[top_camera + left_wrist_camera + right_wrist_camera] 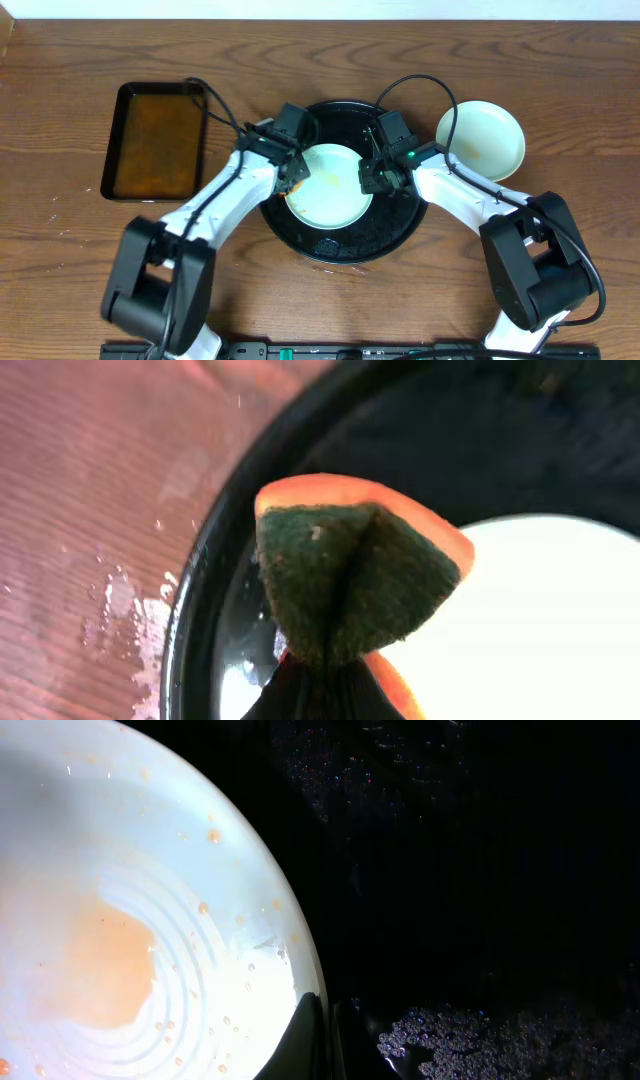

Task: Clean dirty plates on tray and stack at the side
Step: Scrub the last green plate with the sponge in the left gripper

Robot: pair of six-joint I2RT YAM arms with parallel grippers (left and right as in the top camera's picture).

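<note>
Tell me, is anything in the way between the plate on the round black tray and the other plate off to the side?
Nothing loose shows between them. Only the right arm's own fingers, seemingly pinching the plate's rim, and the tray's low edge lie toward the side plate.

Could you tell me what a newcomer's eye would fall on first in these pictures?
Most striking is the glossy black tray at the centre, holding a pale green plate smeared with orange sauce, both arms bent over it. The left gripper pinches an orange-and-green sponge at the plate's left edge; the right gripper clamps its right rim. Another pale plate sits on the table right of the tray.
</note>
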